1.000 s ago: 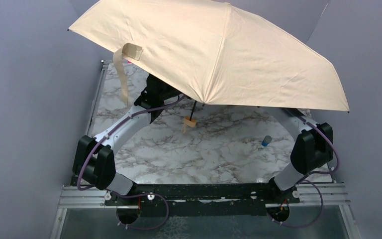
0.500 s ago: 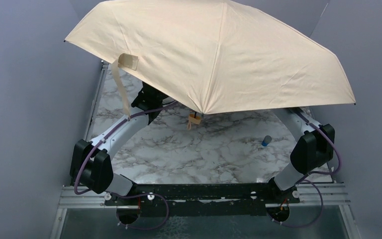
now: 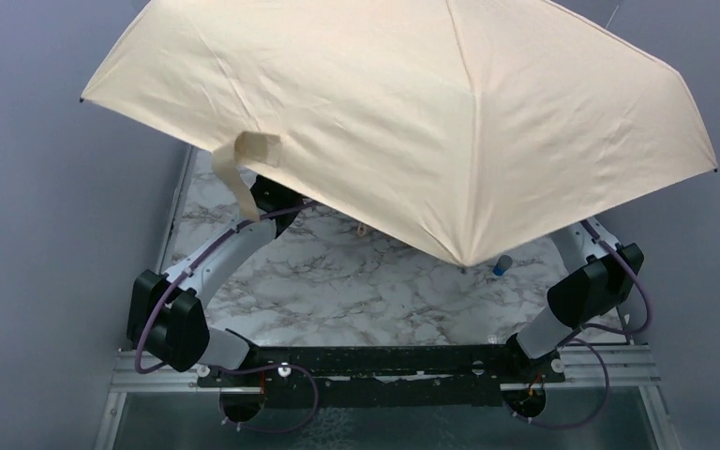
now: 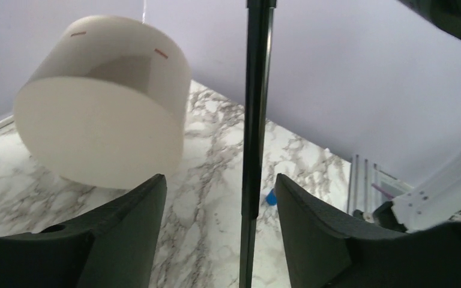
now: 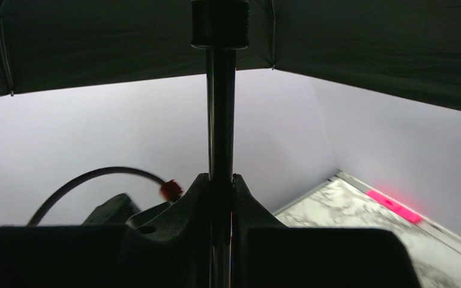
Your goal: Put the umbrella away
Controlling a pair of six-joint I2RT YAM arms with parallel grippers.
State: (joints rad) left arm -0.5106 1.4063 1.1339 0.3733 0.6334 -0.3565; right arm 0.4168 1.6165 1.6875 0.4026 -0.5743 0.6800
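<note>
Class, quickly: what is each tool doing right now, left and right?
Left tool: open around the umbrella shaft, not gripping it.
Right tool: closed on the umbrella shaft.

The umbrella (image 3: pixel 412 122) is covered in matt cream cloth; its shaft (image 4: pixel 255 120) is rendered in glossy black metal. The desk (image 3: pixel 337 281) is finished in a smooth marble pattern. The drum (image 4: pixel 102 108), at ten o'clock of the left wrist view, is shown smooth, matt white.

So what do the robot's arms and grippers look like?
The left arm and right arm are white tubes with chunky black joints, each trailing a purple cable. The left gripper and right gripper have thick black fingers.
</note>
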